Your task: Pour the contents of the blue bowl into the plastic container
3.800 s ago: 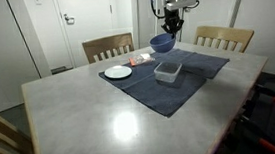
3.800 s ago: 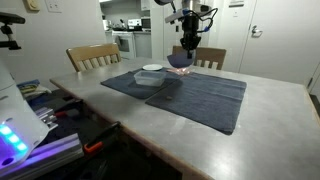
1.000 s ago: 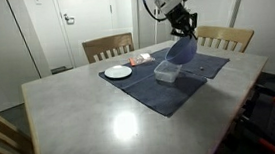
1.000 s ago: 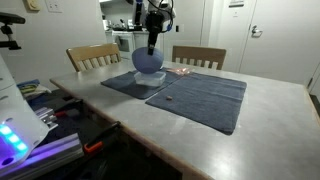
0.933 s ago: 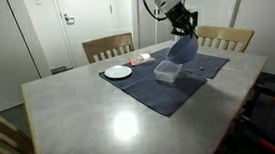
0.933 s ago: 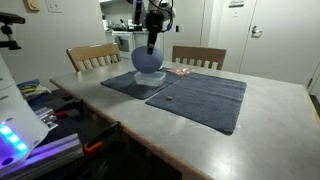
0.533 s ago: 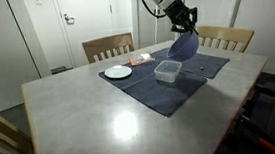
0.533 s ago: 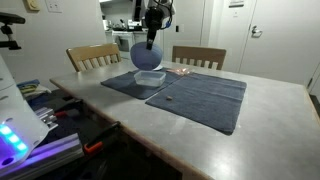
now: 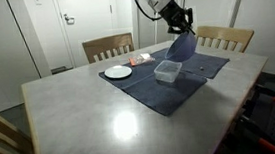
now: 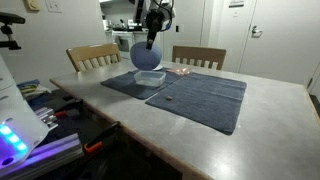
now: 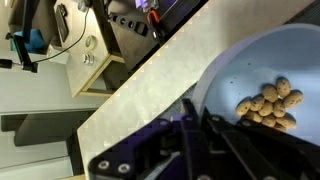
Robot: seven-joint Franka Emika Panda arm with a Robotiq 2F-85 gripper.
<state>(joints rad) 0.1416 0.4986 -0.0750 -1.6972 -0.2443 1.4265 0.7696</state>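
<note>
You have the gripper (image 9: pixel 180 26) clamped on the rim of the blue bowl (image 9: pixel 183 49), holding it tilted steeply above the plastic container (image 9: pixel 168 71) on a dark mat (image 9: pixel 149 91), brown pieces (image 11: pixel 268 103) pooled inside.

One blue bowl (image 9: pixel 183 48), one plastic container (image 9: pixel 168 72), one white plate (image 9: pixel 118 73), two dark cloths (image 9: pixel 169 94), and two chairs (image 9: pixel 108 46) behind one table (image 9: pixel 92 126).

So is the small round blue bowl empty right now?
No, in the wrist view a cluster of small tan pieces lies inside the small round blue bowl.
</note>
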